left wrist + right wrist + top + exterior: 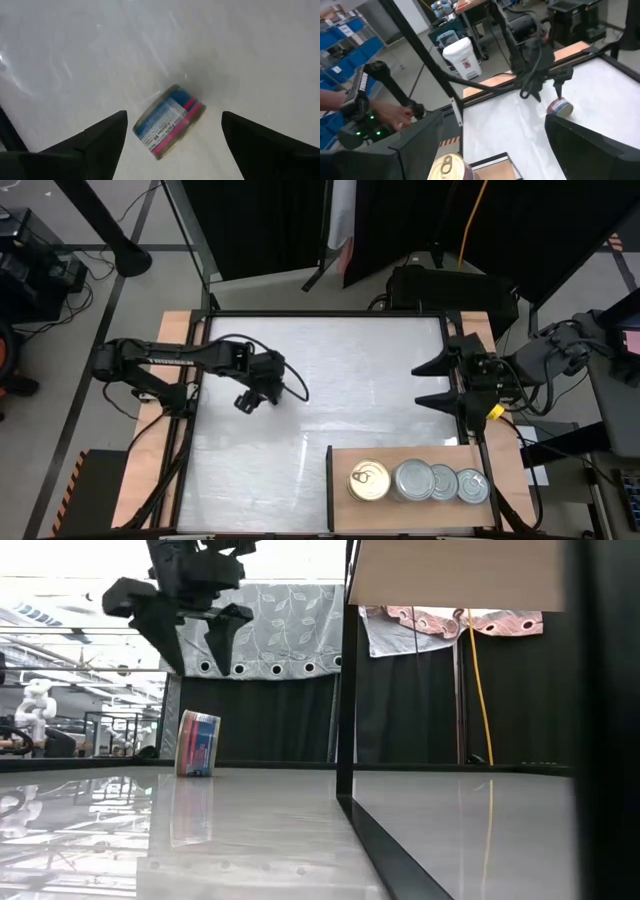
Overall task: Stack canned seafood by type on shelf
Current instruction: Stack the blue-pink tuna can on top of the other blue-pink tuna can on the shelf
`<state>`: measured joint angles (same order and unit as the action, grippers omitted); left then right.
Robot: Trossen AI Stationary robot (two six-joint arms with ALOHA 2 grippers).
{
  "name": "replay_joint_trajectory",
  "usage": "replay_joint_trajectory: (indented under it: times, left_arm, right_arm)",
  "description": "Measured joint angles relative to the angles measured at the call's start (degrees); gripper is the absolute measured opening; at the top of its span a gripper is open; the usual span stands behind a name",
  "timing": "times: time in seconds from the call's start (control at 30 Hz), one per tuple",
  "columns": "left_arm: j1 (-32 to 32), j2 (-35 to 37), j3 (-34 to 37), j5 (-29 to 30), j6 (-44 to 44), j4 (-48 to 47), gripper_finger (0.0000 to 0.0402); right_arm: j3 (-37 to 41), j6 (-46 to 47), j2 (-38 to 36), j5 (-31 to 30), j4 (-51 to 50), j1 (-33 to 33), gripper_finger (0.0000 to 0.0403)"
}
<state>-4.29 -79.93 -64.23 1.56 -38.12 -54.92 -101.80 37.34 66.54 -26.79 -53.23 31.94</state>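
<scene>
A tin of canned seafood (170,122) with a blue, white and pink label rests on its curved side wall on the white tabletop. It also shows in the low view (197,744) and in the right wrist view (560,106). My left gripper (193,645) hangs open above it, pointing down, its fingers clear of the tin (248,398). The high view hides the tin under that gripper. On the shelf (345,515) at the near right stand a gold pull-ring tin (368,480) and silver-topped tins (440,482) in a row. My right gripper (418,384) waits open, high at the right edge.
A black frame (320,315) rims the tabletop, and one of its posts (345,670) stands in the low view. A person's hand (395,115) holds a control arm beyond the table's left side. Bare white tabletop (360,380) lies between the two arms.
</scene>
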Motion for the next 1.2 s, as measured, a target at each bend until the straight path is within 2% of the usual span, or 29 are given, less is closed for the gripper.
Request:
replay_joint_trajectory:
  times: [0.4,0.53,0.73,0.87,1.03,1.07,1.2]
  left_arm:
    - [-2.14,-6.86,0.11,0.44,-23.11,-1.15,0.0326]
    - [-3.54,-10.05,0.15,0.67,-28.28,-0.39,0.0326]
    - [-5.61,-14.45,0.15,0.61,-31.43,0.86,0.0326]
    - [-5.93,-16.85,0.15,1.30,-31.44,0.35,0.0302]
    - [-5.16,-17.22,-0.14,2.81,-30.29,0.09,0.0207]
    - [-4.60,-16.95,-0.43,3.81,-28.10,-0.13,0.0187]
    - [-1.61,-14.99,-6.27,9.43,-10.54,-2.04,0.0188]
  right_arm:
    - [0.00,-2.90,1.18,-0.13,-1.18,-0.94,0.0340]
    - [0.00,-2.42,1.26,-0.14,-1.14,-1.18,0.0340]
    - [0.00,-1.72,1.60,-0.04,-1.05,-1.16,0.0340]
    - [0.00,-0.59,1.62,0.09,-1.07,-1.16,0.0340]
    - [0.00,-0.51,1.62,0.09,-1.07,-1.16,0.0340]
    - [0.00,-0.51,1.62,0.10,-1.05,-1.16,0.0340]
    - [0.00,-1.70,1.55,3.20,4.13,-1.16,0.0340]
